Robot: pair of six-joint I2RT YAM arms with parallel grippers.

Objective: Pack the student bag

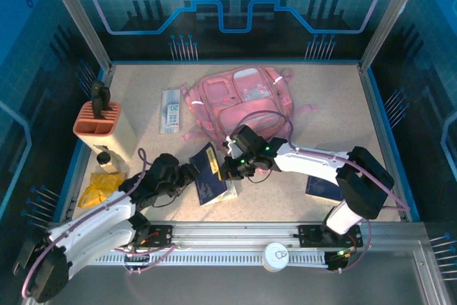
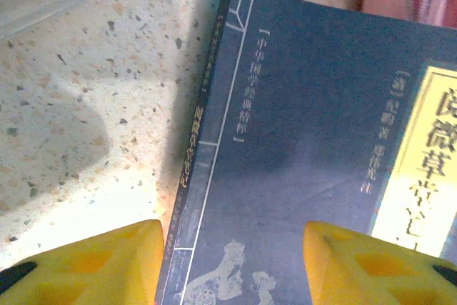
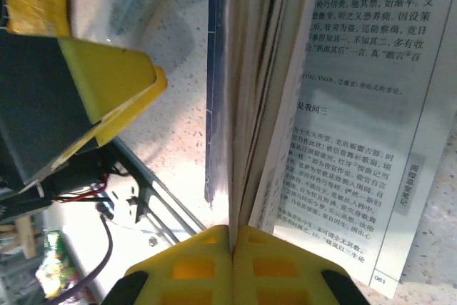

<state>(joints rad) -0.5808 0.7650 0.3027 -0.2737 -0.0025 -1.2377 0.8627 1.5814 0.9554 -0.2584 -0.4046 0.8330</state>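
Dark blue book (image 1: 211,180) between my two pincers, near side of the worktop (image 1: 321,105).
My left pincer (image 2: 234,248) is spread, one finger either side of the book's spine; my right pincer (image 3: 230,241) is pressed together, pinching its opened pages. Beyond them the student bag (image 1: 239,101) lies flat, far middle.

Right gripper (image 3: 230,246), yellow fingers pressed together on the lower edge of an open book (image 3: 246,105) seen edge-on, its page of printed Chinese text (image 3: 357,112) fanning right; at left, speckled surface (image 3: 178,133) and the left gripper (image 3: 114,91), yellow on black.
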